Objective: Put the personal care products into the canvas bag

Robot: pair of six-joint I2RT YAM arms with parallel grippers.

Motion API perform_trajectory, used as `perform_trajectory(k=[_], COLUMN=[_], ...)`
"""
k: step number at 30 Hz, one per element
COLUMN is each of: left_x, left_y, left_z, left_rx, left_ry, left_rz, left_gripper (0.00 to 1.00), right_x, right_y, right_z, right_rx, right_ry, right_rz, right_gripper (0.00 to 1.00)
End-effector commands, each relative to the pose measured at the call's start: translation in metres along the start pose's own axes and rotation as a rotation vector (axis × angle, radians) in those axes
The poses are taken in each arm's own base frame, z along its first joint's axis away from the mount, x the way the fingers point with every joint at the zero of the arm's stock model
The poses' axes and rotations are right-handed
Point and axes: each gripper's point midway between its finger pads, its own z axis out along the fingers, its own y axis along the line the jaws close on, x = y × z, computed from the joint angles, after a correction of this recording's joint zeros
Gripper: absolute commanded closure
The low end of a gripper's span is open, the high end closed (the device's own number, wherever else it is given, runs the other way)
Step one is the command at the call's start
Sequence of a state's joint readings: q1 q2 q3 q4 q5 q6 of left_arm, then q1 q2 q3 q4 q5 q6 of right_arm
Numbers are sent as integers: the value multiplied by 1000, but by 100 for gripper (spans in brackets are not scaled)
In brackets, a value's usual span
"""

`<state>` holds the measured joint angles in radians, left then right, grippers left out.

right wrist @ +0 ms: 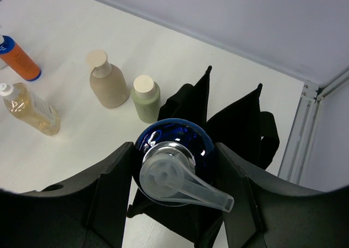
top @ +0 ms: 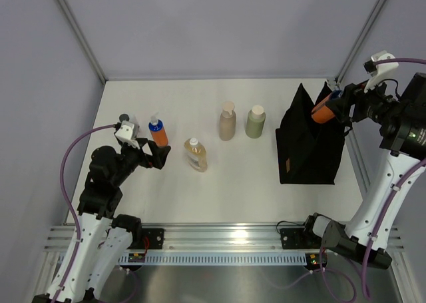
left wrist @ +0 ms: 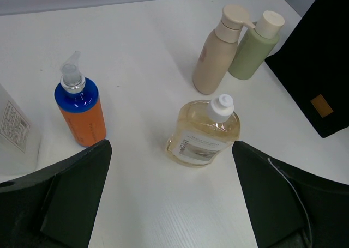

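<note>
My right gripper (top: 335, 104) is shut on an orange bottle with a blue cap (top: 323, 110) and holds it tilted over the open top of the black canvas bag (top: 309, 150); its blue cap and clear pump (right wrist: 174, 166) sit between my fingers. My left gripper (top: 160, 158) is open and empty, over the table, between a second orange bottle with a blue cap (left wrist: 80, 110) and the amber bottle (left wrist: 204, 132). The tan pump bottle (left wrist: 217, 50) and olive-green bottle (left wrist: 254, 45) stand beyond. A pale grey-capped bottle stands behind my left gripper.
The bag stands upright at the table's right side with an orange-brown tag (top: 288, 164) on its front. A white object (left wrist: 13, 125) is at the left edge of the left wrist view. Grey walls enclose the table.
</note>
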<state>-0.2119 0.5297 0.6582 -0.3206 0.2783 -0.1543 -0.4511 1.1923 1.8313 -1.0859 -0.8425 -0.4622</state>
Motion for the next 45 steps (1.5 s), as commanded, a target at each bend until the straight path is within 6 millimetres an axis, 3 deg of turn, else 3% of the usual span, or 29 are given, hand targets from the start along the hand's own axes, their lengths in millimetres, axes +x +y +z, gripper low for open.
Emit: perform_trajectory(k=[1, 9, 13, 18, 22, 23, 30, 36, 40, 45], left_x=[-8, -7, -7, -8, -8, -8, -8, -7, -5, -5], left_y=[-7, -8, -7, -7, -8, -8, -7, -8, -9, -10], left_z=[0, 0, 0, 0, 0, 0, -1, 1, 1, 2], left_rx=[35, 40, 37, 38, 43, 43, 34, 46, 49, 57], left_ry=[-36, -34, -34, -36, -35, -35, -39, -33, -25, -24], left_rz=[25, 25, 27, 29, 27, 27, 30, 28, 25, 27], left_gripper=[1, 1, 1, 1, 1, 1, 1, 1, 1, 1], right_x=[14, 47, 42, 28, 25, 31, 80, 125, 139, 136], right_y=[-17, -42, -42, -58, -46, -39, -36, -31, -34, -63], right_z=[4, 31, 36, 36, 51, 56, 88, 101, 121, 156], right_rx=[68, 60, 31, 105, -20, -59, -83, -79, -85, 27], right_ry=[30, 90, 79, 39, 20, 48, 183, 309, 337, 338], right_rz=[-39, -6, 8, 10, 83, 111, 121, -13, -90, -137], right_gripper=[100, 100, 100, 100, 100, 100, 100, 100, 100, 100])
